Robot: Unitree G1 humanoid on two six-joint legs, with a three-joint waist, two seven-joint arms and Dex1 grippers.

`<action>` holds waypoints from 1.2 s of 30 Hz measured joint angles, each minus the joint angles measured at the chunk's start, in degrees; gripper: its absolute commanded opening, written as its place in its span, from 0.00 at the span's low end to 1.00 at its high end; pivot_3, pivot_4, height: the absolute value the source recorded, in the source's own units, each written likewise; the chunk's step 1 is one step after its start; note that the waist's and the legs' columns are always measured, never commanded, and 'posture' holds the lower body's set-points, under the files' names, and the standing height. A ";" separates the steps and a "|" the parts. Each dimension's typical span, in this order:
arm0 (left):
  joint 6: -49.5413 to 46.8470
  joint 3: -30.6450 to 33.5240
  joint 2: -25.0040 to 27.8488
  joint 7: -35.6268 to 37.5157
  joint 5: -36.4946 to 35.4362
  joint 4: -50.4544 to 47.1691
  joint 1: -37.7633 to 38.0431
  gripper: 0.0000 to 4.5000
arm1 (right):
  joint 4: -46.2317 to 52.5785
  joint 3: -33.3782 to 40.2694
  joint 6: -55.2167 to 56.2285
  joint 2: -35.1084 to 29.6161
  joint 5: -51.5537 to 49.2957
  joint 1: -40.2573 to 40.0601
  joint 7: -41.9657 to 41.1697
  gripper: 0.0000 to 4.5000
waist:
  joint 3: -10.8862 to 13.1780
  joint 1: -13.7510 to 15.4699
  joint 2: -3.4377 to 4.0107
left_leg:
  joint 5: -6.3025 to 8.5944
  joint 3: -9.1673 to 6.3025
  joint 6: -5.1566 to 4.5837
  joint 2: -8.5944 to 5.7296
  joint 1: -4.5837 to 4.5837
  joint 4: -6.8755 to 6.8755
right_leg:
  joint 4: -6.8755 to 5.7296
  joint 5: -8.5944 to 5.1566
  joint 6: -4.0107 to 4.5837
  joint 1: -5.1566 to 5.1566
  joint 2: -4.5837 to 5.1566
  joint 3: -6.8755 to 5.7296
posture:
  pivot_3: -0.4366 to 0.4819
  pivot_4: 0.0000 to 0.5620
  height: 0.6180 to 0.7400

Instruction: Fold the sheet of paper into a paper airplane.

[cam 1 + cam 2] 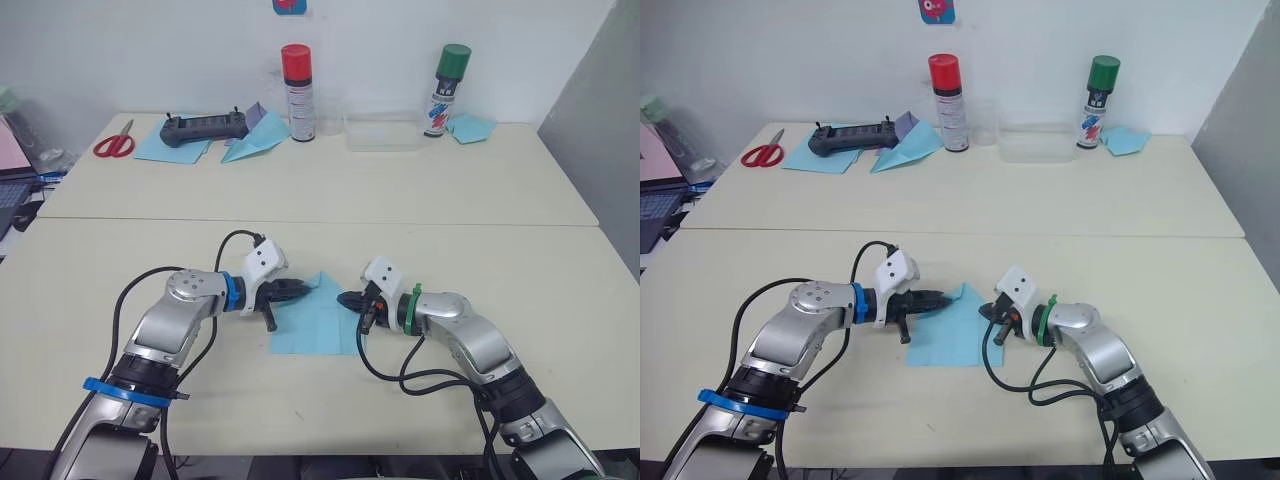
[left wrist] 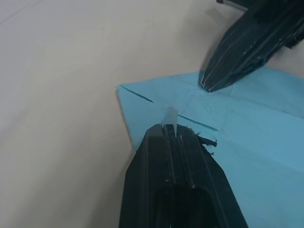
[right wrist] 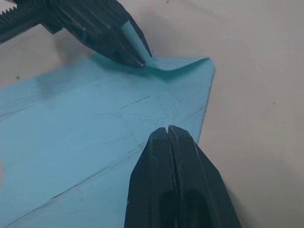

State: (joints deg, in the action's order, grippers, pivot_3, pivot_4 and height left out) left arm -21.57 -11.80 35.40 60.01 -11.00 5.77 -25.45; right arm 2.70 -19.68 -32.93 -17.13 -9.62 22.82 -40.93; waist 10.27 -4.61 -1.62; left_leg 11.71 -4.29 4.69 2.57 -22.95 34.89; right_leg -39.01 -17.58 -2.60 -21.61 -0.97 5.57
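Note:
The light-blue sheet of paper [image 1: 315,322] lies flat on the near table between my two arms, with faint creases and a far corner pointing away from me. My left gripper [image 1: 305,288] is shut on the sheet's far-left edge, and a small flap is lifted between its fingertips [image 3: 140,61]. From the other side, my right gripper [image 1: 343,299] is shut, and its tips [image 3: 167,129] rest on the sheet near its right edge. The two gripper tips are a short gap apart over the paper's far corner.
At the back of the far table are red scissors [image 1: 115,145], a black controller [image 1: 205,127] on blue sheets, a blue dart-shaped plane [image 1: 255,140], a red-capped can [image 1: 298,92], a clear box [image 1: 383,132], a green-capped can [image 1: 448,90] and a folded blue paper [image 1: 472,127].

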 measured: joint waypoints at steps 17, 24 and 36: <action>4.84 -3.08 -0.15 4.84 4.75 5.62 -4.58 0.01 | -3.24 2.25 -0.11 4.37 -0.71 1.49 2.27 0.00 | 0.01 0.00 0.01 | 0.00 0.00 0.00 -0.01 -0.01 0.01 | -0.01 0.00 0.00 0.01 0.00 0.00 | 0.48 0.27 1.00; 5.77 -3.09 -0.09 5.57 5.16 5.86 -4.68 0.01 | -12.15 3.29 0.14 9.61 -0.62 9.74 3.05 0.00 | 0.01 0.01 0.02 | 0.00 -0.02 0.00 0.00 -0.03 -0.01 | -0.02 0.00 0.00 -0.02 0.00 -0.04 | 0.48 0.27 1.00; 6.46 -2.73 -0.06 5.58 5.53 5.34 -4.25 0.01 | -17.83 1.49 2.87 11.20 1.90 11.20 2.43 0.00 | 0.02 -0.07 0.04 | 0.00 -0.01 -0.01 -0.02 -0.05 0.00 | -0.06 0.00 0.00 -0.06 0.01 -0.02 | 0.48 0.27 1.00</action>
State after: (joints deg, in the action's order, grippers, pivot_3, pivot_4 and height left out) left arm -15.11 -14.53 35.34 65.59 -5.47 11.11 -29.70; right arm -15.13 -18.19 -30.06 -5.93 -7.72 34.02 -38.50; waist 10.29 -4.68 -1.59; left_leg 11.72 -4.30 4.68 2.55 -23.00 34.89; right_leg -39.07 -17.57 -2.59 -21.67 -0.96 5.55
